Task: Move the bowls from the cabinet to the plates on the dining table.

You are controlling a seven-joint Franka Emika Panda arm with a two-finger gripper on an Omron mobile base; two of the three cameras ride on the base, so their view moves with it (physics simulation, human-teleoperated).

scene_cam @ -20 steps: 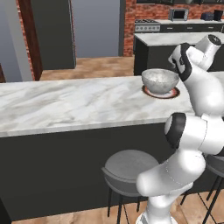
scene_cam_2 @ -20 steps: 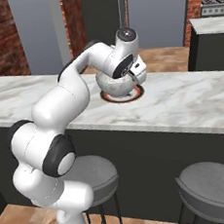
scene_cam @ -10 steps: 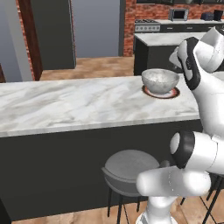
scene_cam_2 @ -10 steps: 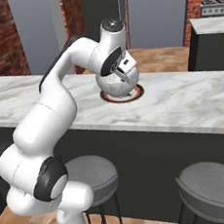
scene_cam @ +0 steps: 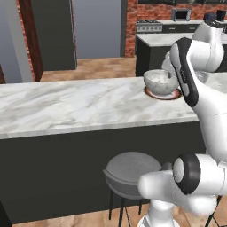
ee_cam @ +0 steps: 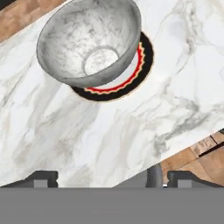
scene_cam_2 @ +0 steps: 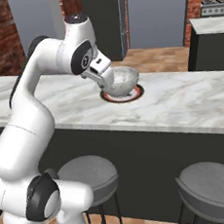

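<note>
The white arm rises from the base, folds at a dark elbow and reaches over the near edge of the table [scene_cam_2: 182,106], its wrist bent down toward the bowl [scene_cam_2: 122,80]. The gripper [ee_cam: 107,177] hangs above the marble just short of the bowl; in the hand view its two dark fingertips [ee_cam: 41,178] stand far apart, as wide as they go, with nothing between them and nothing held

The bowl is round, deep and white-grey marbled, with a matte stony look and a pale flat bottom inside. It sits upright on a plate [ee_cam: 144,61], which here looks dark, nearly black, with a scalloped red ring and a thin pale rim; the plate shows beyond the bowl's foot on one side. Bowl and plate rest on the table toward its far edge

The table top is white with soft grey veins, smooth and long, over near-black sides. Two round grey stools [scene_cam_2: 88,172] on thin dark legs stand against its near side. Behind are a wooden floor, red brick walls, tall dark cabinets and a second marble-topped counter [scene_cam: 159,39]
</note>
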